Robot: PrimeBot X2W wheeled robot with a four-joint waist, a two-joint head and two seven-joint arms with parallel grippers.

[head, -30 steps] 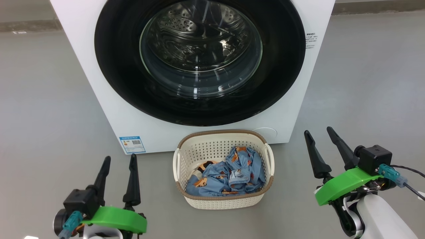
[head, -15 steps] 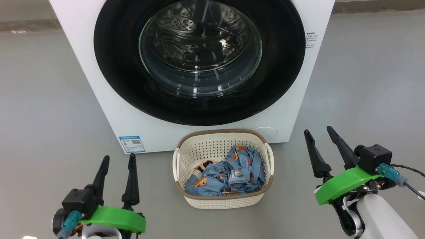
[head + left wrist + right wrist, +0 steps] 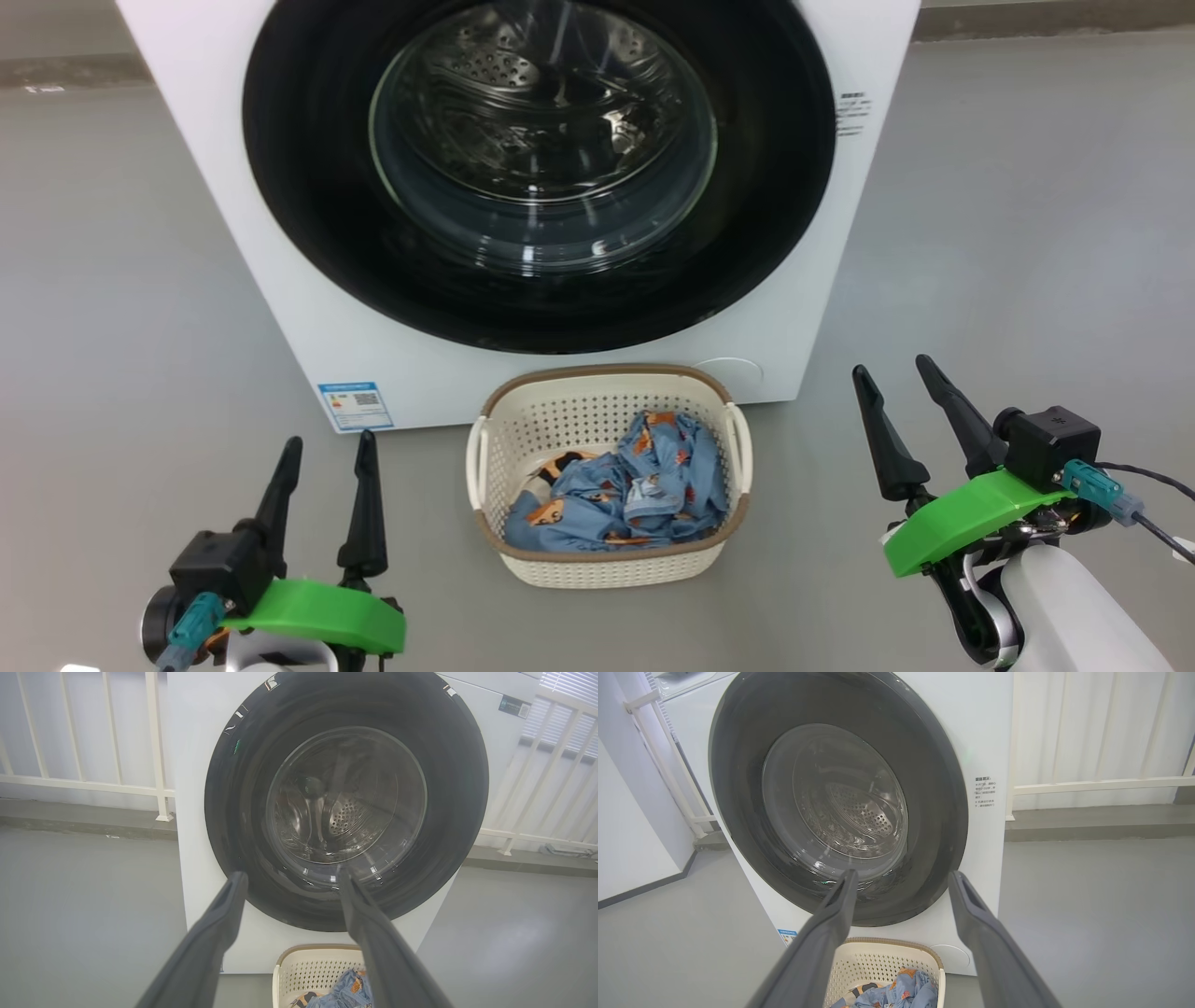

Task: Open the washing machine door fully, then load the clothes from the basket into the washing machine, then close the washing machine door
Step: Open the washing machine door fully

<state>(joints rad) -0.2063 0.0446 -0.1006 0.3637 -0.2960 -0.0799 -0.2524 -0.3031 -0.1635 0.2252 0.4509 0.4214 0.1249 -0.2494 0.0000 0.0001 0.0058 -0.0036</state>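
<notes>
Clothes (image 3: 616, 495), light blue with small orange and brown figures, lie crumpled in the basket (image 3: 597, 415), and we see them piled mostly toward its lower right half. The basket stands on the grey floor (image 3: 121, 280) at the lower centre of the head view, just in front of the washing machine (image 3: 308, 308) and near its bottom edge; we cannot tell whether the two touch.

The washing machine fills the upper middle of the frame. We find the washing machine door (image 3: 299, 187) closed, its glossy black ring lying flat against the white front. Through the bulging glass window (image 3: 541, 215) we can make out the perforated steel drum (image 3: 485, 75). A blue label sticker (image 3: 350, 404) sits at the machine's lower left corner, and a small block of printed text (image 3: 848, 105) sits at the upper right of its front.

At the lower left of the head view we see the left gripper (image 3: 329, 441), its two dark fingers spread apart with nothing between them. At the lower right the right gripper (image 3: 892, 366) has its fingers parted in the same way and also holds nothing. Both hang above the floor, well apart from the basket and the machine.

In each wrist view the spread fingers rise from the bottom edge and frame the lower part of the door, with a corner of the basket between them. A white railing (image 3: 156, 742) runs behind the machine in the left wrist view.
</notes>
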